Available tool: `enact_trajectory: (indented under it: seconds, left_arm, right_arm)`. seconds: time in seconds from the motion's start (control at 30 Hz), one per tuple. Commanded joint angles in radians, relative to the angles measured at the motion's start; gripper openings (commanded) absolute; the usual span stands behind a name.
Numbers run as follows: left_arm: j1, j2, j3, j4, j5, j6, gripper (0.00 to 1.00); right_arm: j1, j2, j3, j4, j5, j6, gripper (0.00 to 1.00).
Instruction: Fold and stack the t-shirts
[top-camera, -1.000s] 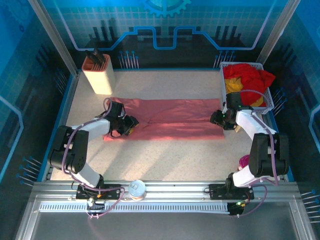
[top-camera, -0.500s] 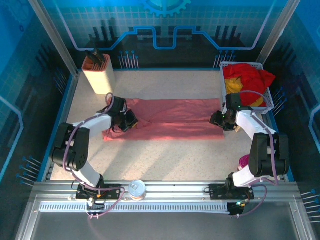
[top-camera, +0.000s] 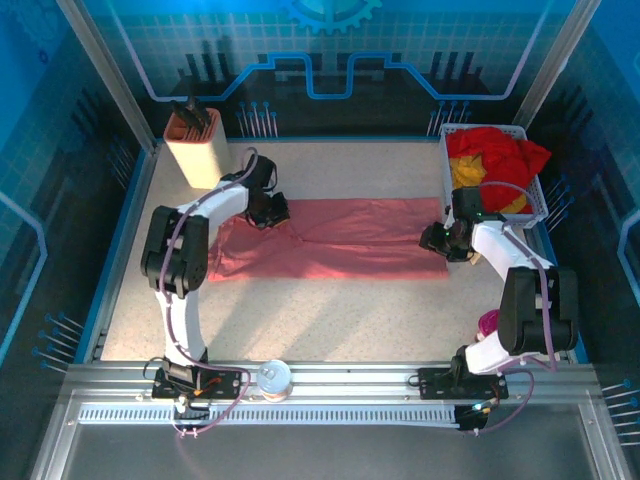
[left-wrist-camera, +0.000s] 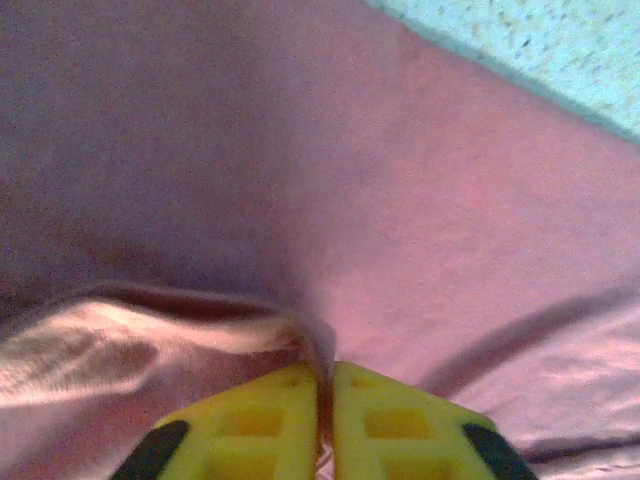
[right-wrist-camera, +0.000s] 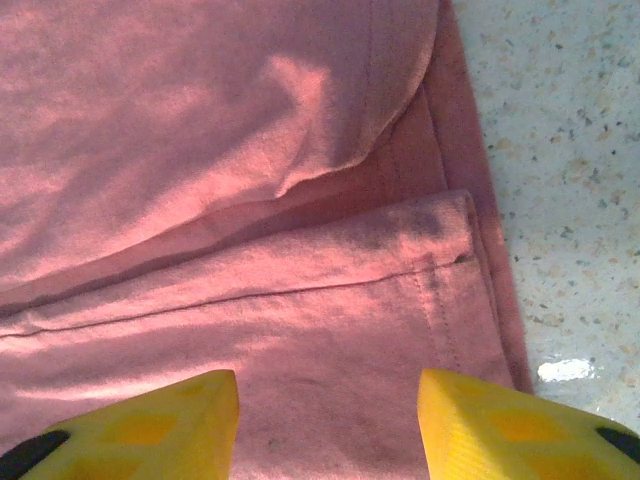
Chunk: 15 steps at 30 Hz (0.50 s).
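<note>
A dusty salmon-pink t-shirt (top-camera: 350, 238) lies spread across the middle of the table. My left gripper (top-camera: 274, 211) sits at its far left part. In the left wrist view the yellow fingers (left-wrist-camera: 270, 415) are shut on a raised fold of the pink cloth (left-wrist-camera: 310, 335). My right gripper (top-camera: 438, 239) hovers at the shirt's right end. Its fingers stand open over the hemmed edge (right-wrist-camera: 440, 300) with nothing between them. A red t-shirt (top-camera: 500, 152) and a yellow t-shirt (top-camera: 470, 170) are bunched in the white basket.
The white mesh basket (top-camera: 443, 160) stands at the back right, just behind my right arm. A tan block holder (top-camera: 198, 150) with dark handles stands at the back left, near my left arm. A small round jar (top-camera: 274, 377) rests on the front rail.
My left gripper has shut on the pink cloth and moved away from me and to the right, pulling the shirt's left end with it. The right arm has stayed still.
</note>
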Motion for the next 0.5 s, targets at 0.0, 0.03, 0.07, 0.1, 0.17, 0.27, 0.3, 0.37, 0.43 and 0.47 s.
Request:
enact_trajectory:
  seconds: [0.0, 0.03, 0.07, 0.1, 0.17, 0.27, 0.3, 0.37, 0.43, 0.47]
  left_arm:
    - [-0.009, 0.018, 0.047, -0.065, -0.012, 0.058, 0.26]
    - [-0.015, 0.008, 0.043, -0.049, 0.002, 0.059, 0.28]
    - [-0.021, 0.003, 0.043, -0.045, 0.011, 0.058, 0.28]
    - [-0.030, -0.001, 0.047, -0.047, 0.010, 0.059, 0.29]
    - [-0.049, -0.004, 0.056, -0.054, 0.002, 0.060, 0.33]
    - [-0.071, 0.004, 0.060, -0.037, 0.003, 0.044, 0.38]
    - [-0.076, 0.011, 0.063, -0.029, 0.010, 0.034, 0.38]
    - [-0.089, 0.027, 0.077, -0.021, 0.011, 0.017, 0.38]
    - [-0.100, 0.045, 0.089, -0.003, 0.024, -0.007, 0.38]
    - [-0.101, 0.051, 0.096, 0.006, 0.032, -0.019, 0.38]
  right_arm:
    - [0.013, -0.036, -0.018, -0.024, -0.019, -0.006, 0.51]
    - [0.013, -0.040, -0.020, -0.023, -0.018, -0.006, 0.52]
    - [0.013, -0.041, -0.023, -0.022, -0.018, -0.006, 0.52]
    - [0.013, -0.041, -0.026, -0.019, -0.022, -0.003, 0.52]
    - [0.014, -0.033, -0.029, -0.010, -0.031, 0.002, 0.52]
    - [0.020, -0.020, -0.025, -0.001, -0.045, 0.010, 0.52]
    - [0.026, -0.015, -0.021, 0.002, -0.046, 0.011, 0.52]
    - [0.034, -0.008, -0.011, -0.001, -0.047, 0.011, 0.51]
    - [0.040, -0.004, -0.003, -0.005, -0.043, 0.011, 0.51]
    - [0.041, -0.005, -0.001, -0.006, -0.043, 0.010, 0.51]
